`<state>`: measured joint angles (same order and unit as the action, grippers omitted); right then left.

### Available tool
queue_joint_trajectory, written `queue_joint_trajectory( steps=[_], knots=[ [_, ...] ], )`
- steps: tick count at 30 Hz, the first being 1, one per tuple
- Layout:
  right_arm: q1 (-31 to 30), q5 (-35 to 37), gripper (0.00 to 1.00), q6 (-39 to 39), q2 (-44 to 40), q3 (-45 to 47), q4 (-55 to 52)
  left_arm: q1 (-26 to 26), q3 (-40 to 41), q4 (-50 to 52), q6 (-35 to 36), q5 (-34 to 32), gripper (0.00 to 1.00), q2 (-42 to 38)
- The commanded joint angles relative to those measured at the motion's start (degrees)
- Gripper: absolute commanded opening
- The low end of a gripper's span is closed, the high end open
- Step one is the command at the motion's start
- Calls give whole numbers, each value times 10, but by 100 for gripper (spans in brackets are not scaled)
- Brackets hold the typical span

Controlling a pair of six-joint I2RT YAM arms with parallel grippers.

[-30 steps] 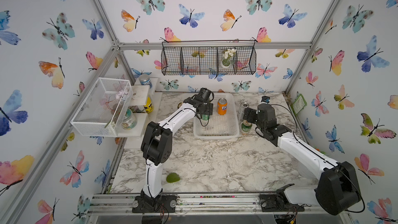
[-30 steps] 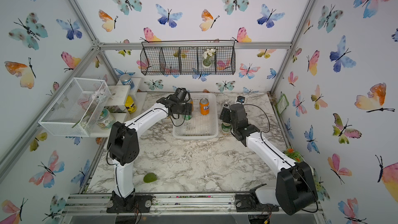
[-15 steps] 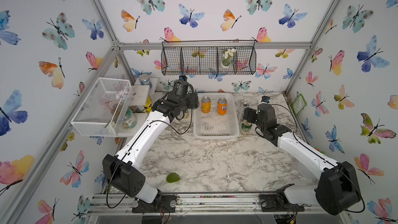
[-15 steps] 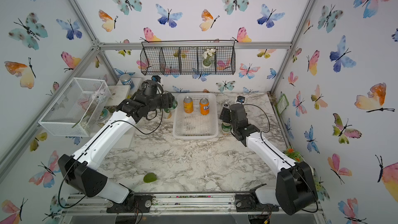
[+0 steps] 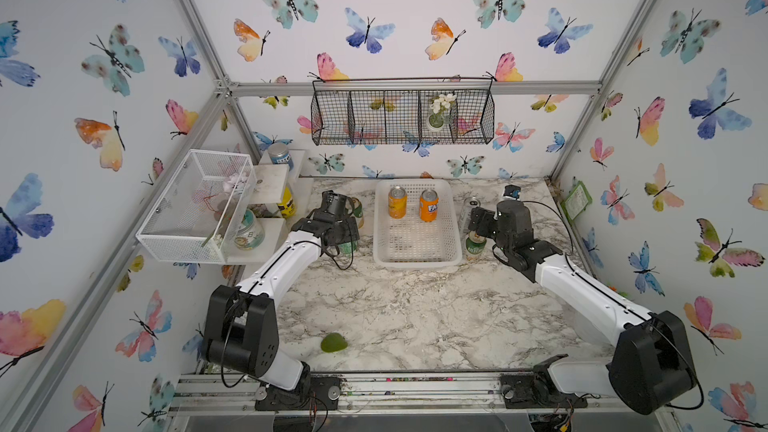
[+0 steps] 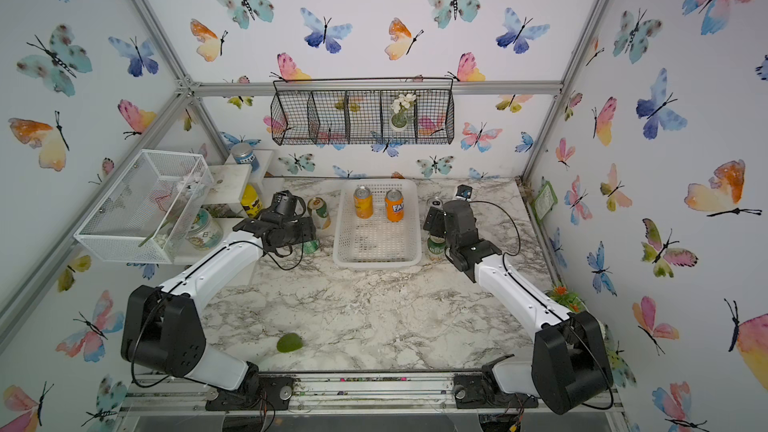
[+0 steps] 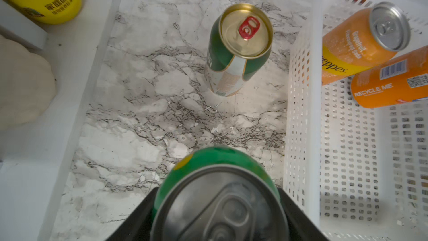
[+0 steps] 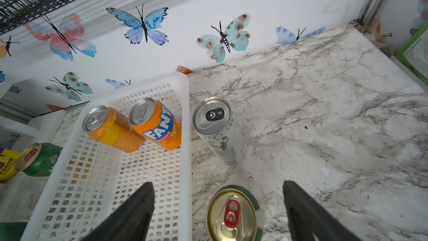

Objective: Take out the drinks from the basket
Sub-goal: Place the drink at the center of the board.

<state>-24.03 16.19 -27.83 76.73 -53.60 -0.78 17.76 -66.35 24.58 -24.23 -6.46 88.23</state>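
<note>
Marble worktop point(image 5: 415, 317) | we're seeing the basket point(image 5: 415, 260) sitting by its back edge, Fanta can point(image 5: 428, 205) and other orange can point(image 5: 397, 202) standing inside | left gripper point(image 7: 216, 197) clamping the bright green can point(image 7: 220, 163) beside it | right gripper point(image 8: 217, 185) hanging spread around a gold-top can point(image 8: 231, 214)

Spotted "FANT" on the orange metal can with the blue logo point(image 8: 159, 128), "RECYCLE ME" round its back; "Grapefruit" and "eppes" on the orange-and-yellow metal can point(image 7: 354, 49).
</note>
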Motion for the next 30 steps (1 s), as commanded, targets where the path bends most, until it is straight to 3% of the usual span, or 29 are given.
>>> queue_joint_trajectory(
  steps=[1, 10, 19, 30],
  knots=[
    [0, -8, 89, -1, 2, 6, 9, 6, -11, -78, -21, 18, 61, 12],
    [0, -9, 89, -1, 3, 7, 9, 23, -19, -89, -16, -8, 63, 64],
    [0, -5, 89, -1, 0, 9, 10, 29, -11, -95, -17, -15, 72, 80],
    [0, -3, 89, -2, 3, 10, 9, 31, -7, -94, -12, -21, 76, 94]
  ],
)
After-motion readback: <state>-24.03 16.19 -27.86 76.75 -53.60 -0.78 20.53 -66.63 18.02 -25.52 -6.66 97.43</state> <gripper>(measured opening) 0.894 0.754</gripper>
